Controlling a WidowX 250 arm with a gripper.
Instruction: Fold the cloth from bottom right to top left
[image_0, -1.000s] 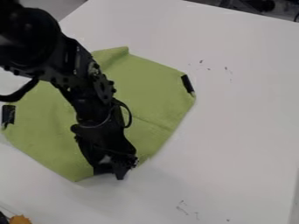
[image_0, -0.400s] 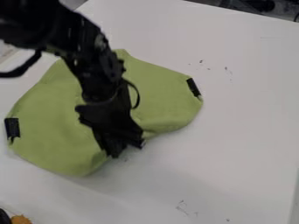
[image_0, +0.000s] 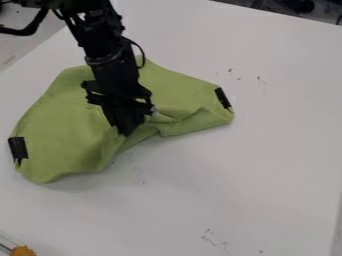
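1. A green cloth (image_0: 60, 130) lies on a white table (image_0: 254, 175), in the left and middle of the view. Its near edge is gathered up towards the middle, with slack lobes on either side.
2. My gripper (image_0: 127, 131) hangs over that near edge, closed on a pinch of cloth; creases fan out from the grip.
3. Slipping looks like my main risk: the pinch seems small, and the bunched cloth could work free if I pull hard or lift fast.
4. The fold could come out crooked. I have the edge near its middle, so the lobe by the left black tab (image_0: 18, 148) and the one by the right black tab (image_0: 223, 98) may trail and crumple.
5. The whole cloth could slide instead of folding, because nothing visible pins its far side.
6. If I let go short of the top left, the slack may spring back. If I press too low, my gripper could drag the layer underneath.
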